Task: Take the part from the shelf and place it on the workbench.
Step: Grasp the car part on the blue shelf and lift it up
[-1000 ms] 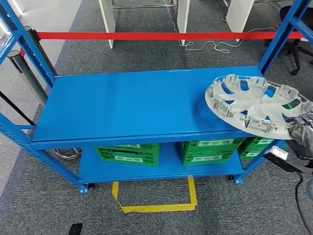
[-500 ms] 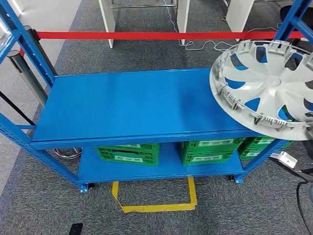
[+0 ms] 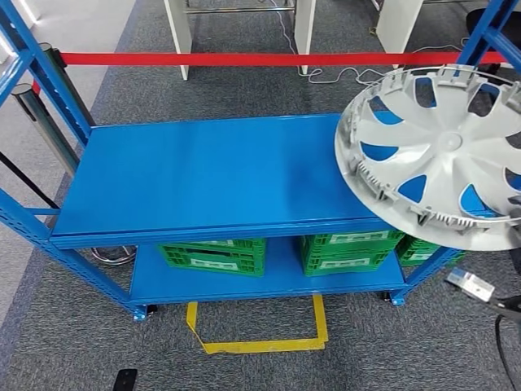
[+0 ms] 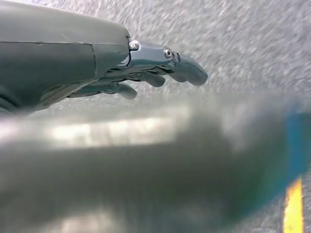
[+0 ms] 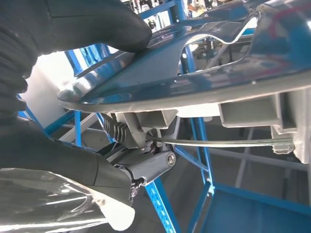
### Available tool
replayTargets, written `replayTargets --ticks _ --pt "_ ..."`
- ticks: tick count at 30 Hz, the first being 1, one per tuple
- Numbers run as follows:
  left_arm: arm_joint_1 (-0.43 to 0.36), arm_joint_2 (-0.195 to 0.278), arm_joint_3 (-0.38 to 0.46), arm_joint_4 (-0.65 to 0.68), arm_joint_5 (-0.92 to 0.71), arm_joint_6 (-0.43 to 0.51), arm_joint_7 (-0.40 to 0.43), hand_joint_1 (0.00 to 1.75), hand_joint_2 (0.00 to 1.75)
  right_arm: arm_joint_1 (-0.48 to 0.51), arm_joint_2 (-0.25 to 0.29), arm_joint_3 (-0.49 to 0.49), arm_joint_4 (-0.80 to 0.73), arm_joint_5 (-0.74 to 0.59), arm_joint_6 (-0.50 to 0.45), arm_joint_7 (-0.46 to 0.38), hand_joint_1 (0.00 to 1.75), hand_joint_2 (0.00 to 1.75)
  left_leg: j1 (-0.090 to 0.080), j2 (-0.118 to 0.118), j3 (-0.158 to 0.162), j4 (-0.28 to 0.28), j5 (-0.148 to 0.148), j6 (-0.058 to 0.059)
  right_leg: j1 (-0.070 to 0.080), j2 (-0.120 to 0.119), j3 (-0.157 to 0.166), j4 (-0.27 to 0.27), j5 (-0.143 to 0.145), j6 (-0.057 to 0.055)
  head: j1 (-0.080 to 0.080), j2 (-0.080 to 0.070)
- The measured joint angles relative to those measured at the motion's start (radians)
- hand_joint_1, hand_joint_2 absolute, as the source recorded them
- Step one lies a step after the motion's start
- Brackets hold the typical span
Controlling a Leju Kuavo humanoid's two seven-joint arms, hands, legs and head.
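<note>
The part is a grey plastic wheel cover [image 3: 436, 151] with curved spokes. It hangs in the air over the right end of the blue shelf top [image 3: 208, 175], tilted so its ribbed inner side faces me. In the right wrist view my right hand [image 5: 22, 121] grips the wheel cover [image 5: 220, 63] at its rim, thumb [image 5: 95, 24] on one face and fingers under the other. My left hand [image 4: 146, 68] hangs over grey carpet with its fingers stretched out and nothing in them.
Green crates [image 3: 212, 254] [image 3: 350, 251] fill the lower shelf. Blue uprights [image 3: 43, 73] stand at the shelf's corners. A red barrier tape [image 3: 246, 59] runs behind, with white table legs [image 3: 178, 32] beyond. Yellow tape [image 3: 258, 342] marks the carpet in front.
The wheel cover has risen off the shelf's right end and tipped from nearly flat to steeply tilted toward me, then drifted a little left. The shelf and camera have stayed put.
</note>
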Motion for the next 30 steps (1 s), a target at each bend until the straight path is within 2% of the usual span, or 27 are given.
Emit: replayTargets --ticks 7,22,30 --pt "0.0 0.001 -0.011 0.0 -0.014 0.005 -0.029 0.0 1.75 0.031 0.0 -0.005 -0.07 0.0 0.0 0.003 1.75 1.75 0.0 0.0 0.0 0.0 0.0 0.0 0.0 0.0 0.0 0.0 0.0 0.0 0.0 0.0" --pt "0.0 0.002 -0.019 0.0 -0.014 0.008 -0.029 0.0 1.75 0.04 0.0 -0.006 -0.103 -0.001 0.0 0.003 1.75 1.75 0.0 0.0 0.0 0.0 0.0 0.0 0.0 0.0 0.0 0.0 0.0 0.0 0.0 0.0" --pt "0.0 -0.006 -0.019 0.0 -0.016 0.014 -0.003 0.0 1.75 0.054 0.0 -0.006 -0.13 -0.013 -0.006 0.009 1.75 1.75 0.0 0.0 0.0 0.0 0.0 0.0 0.0 0.0 0.0 0.0 0.0 0.0 0.0 0.0"
